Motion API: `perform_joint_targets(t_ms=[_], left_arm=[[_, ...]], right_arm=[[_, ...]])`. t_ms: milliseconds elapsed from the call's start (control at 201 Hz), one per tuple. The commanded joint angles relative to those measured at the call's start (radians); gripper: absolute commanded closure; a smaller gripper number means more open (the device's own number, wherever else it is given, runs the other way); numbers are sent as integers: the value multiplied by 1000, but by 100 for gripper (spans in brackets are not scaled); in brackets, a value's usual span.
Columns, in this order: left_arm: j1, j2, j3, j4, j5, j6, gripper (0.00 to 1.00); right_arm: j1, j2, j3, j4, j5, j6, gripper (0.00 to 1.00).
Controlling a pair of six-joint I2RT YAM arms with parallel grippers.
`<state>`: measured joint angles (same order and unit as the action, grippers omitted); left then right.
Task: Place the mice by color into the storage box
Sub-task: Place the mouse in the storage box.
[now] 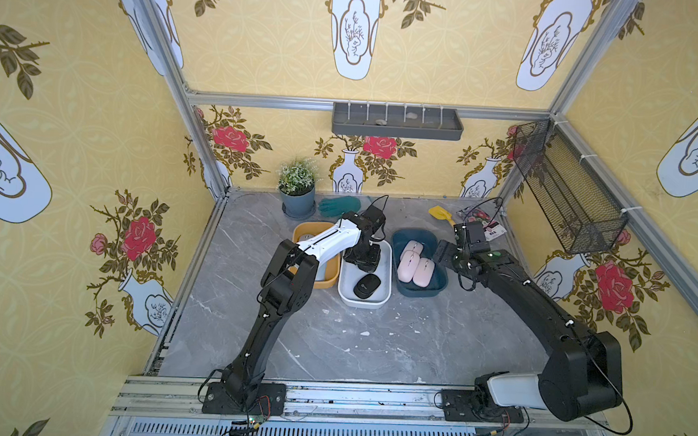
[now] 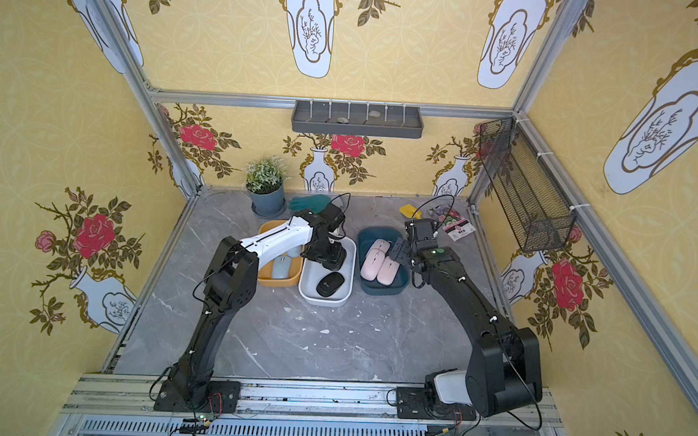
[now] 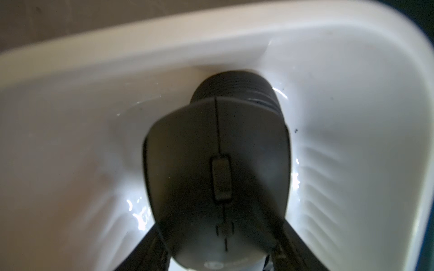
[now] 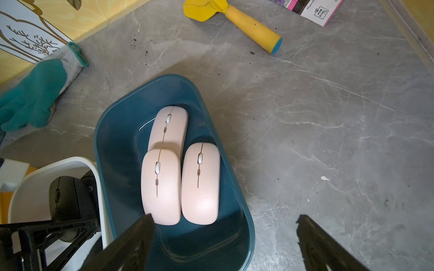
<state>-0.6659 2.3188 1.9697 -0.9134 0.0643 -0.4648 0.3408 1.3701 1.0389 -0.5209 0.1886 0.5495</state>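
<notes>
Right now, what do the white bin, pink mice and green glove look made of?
White bin: glossy moulded plastic, going by sharp highlights and ribbed floor.
Pink mice: plastic, matte finish; soft even sheen, no glare.
Green glove: knit fabric, weave visible at the pale cuff; the green part looks rubber-coated, though that is uncertain.

A black mouse (image 3: 216, 164) sat wheel-up between the pincer's (image 3: 220, 223) two dark fingers (image 3: 145, 248), which flanked its sides; whether they pressed it was unclear. Beyond it, a second black mouse (image 3: 234, 86) rested against the white tub's (image 3: 352, 93) wall.
</notes>
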Motion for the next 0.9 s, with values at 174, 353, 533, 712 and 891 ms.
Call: perform_joint_targets(t_ms=[174, 353, 533, 712, 891], left_arm=[[2, -108, -20, -13, -37, 0, 22], [2, -242, -17, -30, -39, 9, 20], [2, -394, -36, -59, -81, 24, 18], [30, -635, -239, 66, -156, 45, 17], [147, -974, -627, 370, -218, 103, 14]], right_arm=[[1, 1, 28, 9, -1, -6, 3], [3, -1, 60, 1, 7, -14, 3], [2, -11, 106, 1, 48, -63, 3], [23, -77, 53, 221, -3, -290, 2], [43, -266, -254, 704, -10, -516, 0]])
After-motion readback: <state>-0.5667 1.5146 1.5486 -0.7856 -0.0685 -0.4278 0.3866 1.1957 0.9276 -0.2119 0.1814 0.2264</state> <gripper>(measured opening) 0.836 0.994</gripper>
